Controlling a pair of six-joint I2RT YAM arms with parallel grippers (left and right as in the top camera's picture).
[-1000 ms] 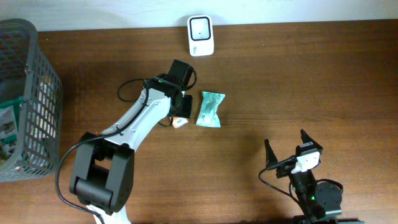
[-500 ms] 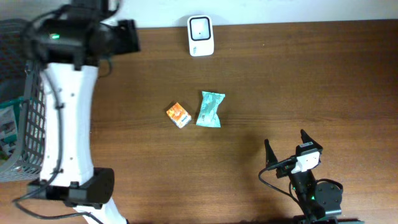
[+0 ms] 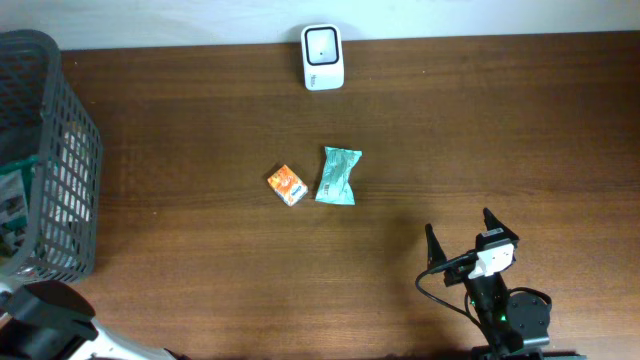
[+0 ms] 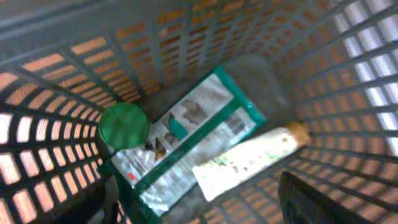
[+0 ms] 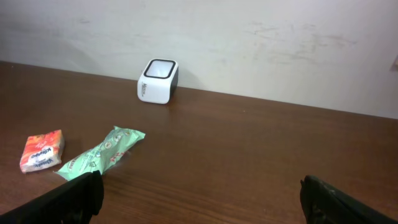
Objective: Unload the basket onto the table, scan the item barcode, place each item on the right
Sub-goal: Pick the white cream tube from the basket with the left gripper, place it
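You should have read the task as unfinished: no item was presented to the scanner, and neither arm carried one. The left gripper (image 4: 198, 186) pointed down into the grey plastic lattice basket (image 3: 72, 160) at the table's left edge. Its jaws were spread with nothing between them, so the step in hand was probably picking an item to scan. On the brown wooden table (image 3: 180, 120), a small orange packet (image 3: 287, 185) and a teal foil packet (image 3: 338, 176) lay just beside each other. Both were well apart from the white box-shaped scanner (image 3: 323, 57) at the far edge; you could not tell whether either had been scanned. The right gripper (image 3: 462, 232) rested near the front right, jaws wide and empty.

In the left wrist view the basket held, from left to right:
- a round green lid (image 4: 124, 126);
- a green-and-white printed pouch (image 4: 186, 140);
- a white tube with a tan cap (image 4: 249, 160), lying partly on the pouch.

No barcode was legible.
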